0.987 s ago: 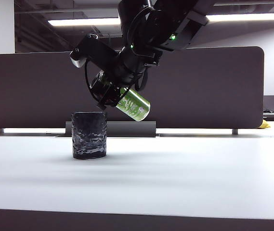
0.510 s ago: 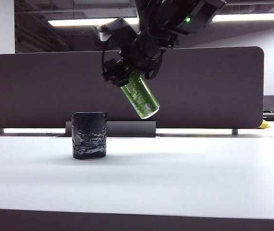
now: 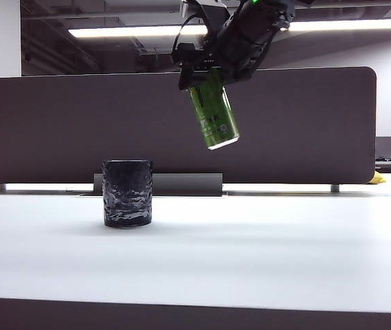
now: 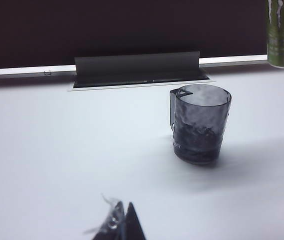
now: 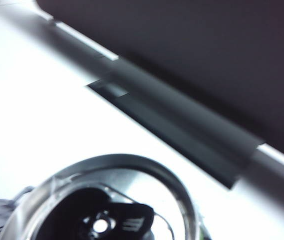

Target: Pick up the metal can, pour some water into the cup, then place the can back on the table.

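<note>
On the left wrist camera I see only a dark tip of the left gripper (image 4: pixel 124 225) at the frame's lower edge, low over the table (image 3: pixel 264 254); I cannot tell from it whether the jaws are released or clenched. The cup (image 3: pixel 127 193) stands upright on the table, left of centre and toward the far edge, just in front of a grey cable flap (image 3: pixel 181 184) at the foot of the partition (image 3: pixel 58 130). In the left wrist view the cup (image 4: pixel 200 123) is dark in its lower part.

Right of the cup and well above it, the can (image 3: pixel 213 117) hangs in the air, held by its top end in the right gripper (image 3: pixel 205 72), whose jaws are clenched on it. The can is nearly upright, tilted slightly, its base end swung toward the right. It touches neither cup nor table. On the right wrist camera I see the can (image 5: pixel 112 210) end-on, blurred.
</note>
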